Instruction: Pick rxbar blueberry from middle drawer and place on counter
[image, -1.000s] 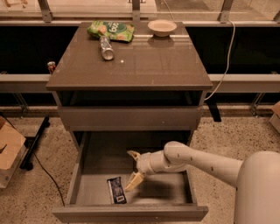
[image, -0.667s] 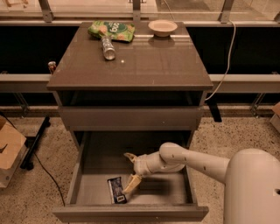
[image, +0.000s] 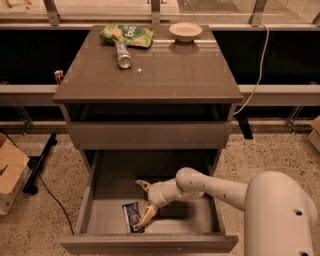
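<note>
Middle drawer (image: 89, 201) pulled fully out at the bottom of the cabinet; rxbar blueberry (image: 131, 217) lies flat on the drawer floor, front-left of centre, close to the front wall, dark wrapper with a pale patch at its near end. Pincer (image: 139, 205) is down inside the drawer, just right of the bar; released, its two tan fingers (image: 147, 218) spread wide with nothing between them; the nearer fingertip sits at the bar's right edge, contact cannot be told; the other finger points away toward the drawer's back. White arm (image: 215, 187) reaches in from the lower right over the drawer's right wall. Upper drawer front (image: 150, 135) closed above it. Table (image: 165, 75) on top is glossy grey-brown; it carries a green snack bag (image: 127, 35) at the back left, a small bottle (image: 121, 54) lying on its side just in front of the bag, and a shallow bowl (image: 185, 31) at the back, right of centre; cardboard box (image: 10, 170) on the floor at left.
</note>
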